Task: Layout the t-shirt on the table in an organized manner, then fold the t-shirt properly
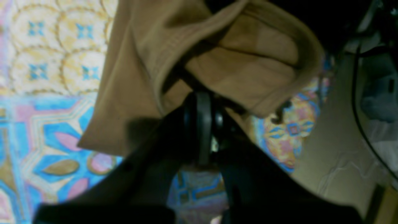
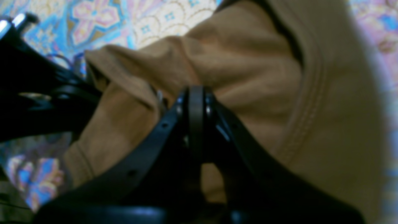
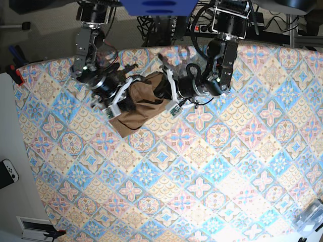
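The brown t-shirt (image 3: 144, 103) hangs bunched in a lump over the far left part of the table (image 3: 202, 176), held up between my two grippers. The left gripper (image 3: 170, 95) clamps its right side. In the left wrist view its fingers (image 1: 202, 102) are shut on a fold of the t-shirt (image 1: 242, 62) beside a ribbed hem. The right gripper (image 3: 122, 97) holds the left side. The right wrist view shows that gripper (image 2: 196, 93) shut on the t-shirt (image 2: 248, 62), with a stitched hem curving at the right. Part of the garment rests on the patterned table (image 1: 46, 124).
The table's far edge lies just behind the arms, with cables and a power strip (image 3: 202, 27) beyond it. A white game controller (image 3: 7, 171) lies off the left edge. A clear plastic item (image 3: 310, 217) sits at the bottom right corner. The other arm (image 2: 31, 93) is close by.
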Controlling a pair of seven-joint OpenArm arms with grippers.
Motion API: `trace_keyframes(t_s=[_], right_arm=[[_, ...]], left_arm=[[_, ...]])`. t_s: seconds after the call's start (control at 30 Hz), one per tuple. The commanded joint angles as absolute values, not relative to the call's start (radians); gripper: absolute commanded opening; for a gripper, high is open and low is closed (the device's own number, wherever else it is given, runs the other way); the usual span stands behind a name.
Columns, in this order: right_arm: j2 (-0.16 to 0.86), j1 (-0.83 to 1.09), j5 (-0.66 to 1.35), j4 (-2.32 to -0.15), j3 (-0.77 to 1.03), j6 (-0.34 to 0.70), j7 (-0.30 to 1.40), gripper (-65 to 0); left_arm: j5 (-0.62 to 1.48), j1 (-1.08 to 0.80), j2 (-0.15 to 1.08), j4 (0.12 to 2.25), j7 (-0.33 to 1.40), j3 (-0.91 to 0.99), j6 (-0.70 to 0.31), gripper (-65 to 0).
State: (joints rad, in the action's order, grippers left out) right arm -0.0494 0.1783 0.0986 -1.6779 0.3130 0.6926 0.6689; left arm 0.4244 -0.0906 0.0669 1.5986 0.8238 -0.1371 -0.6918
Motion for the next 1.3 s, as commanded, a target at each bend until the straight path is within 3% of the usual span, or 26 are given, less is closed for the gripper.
trace_keyframes(t_s=[0.0,0.17,0.5,0.87,1.27], right_arm=[[-0.047,0.154,0.133,-1.751,0.314,0.698,0.624,-65.0],[-0.048,0.168,0.133,-1.886,0.372,0.698,0.625,-65.0],[-0.048,0.268,0.133,-1.894,0.676,0.698,0.616,-65.0],[-0.053,0.392,0.134,-1.913,0.897,0.698,0.613,-65.0],[-0.153,0.585,0.136,-1.902,1.104,0.698,0.582,-65.0]], left_arm=[[0.447,-0.073,0.065,1.659,0.800,-0.134,-0.698,-65.0],[0.444,-0.114,0.067,1.837,0.799,-0.133,-0.698,-65.0],[0.266,-0.317,0.079,2.066,0.789,-0.021,-0.698,-65.0],[0.027,-0.605,0.081,2.072,0.472,-0.008,-0.698,-65.0],[0.028,-0.829,0.081,2.045,0.458,0.148,-0.698,-65.0]])
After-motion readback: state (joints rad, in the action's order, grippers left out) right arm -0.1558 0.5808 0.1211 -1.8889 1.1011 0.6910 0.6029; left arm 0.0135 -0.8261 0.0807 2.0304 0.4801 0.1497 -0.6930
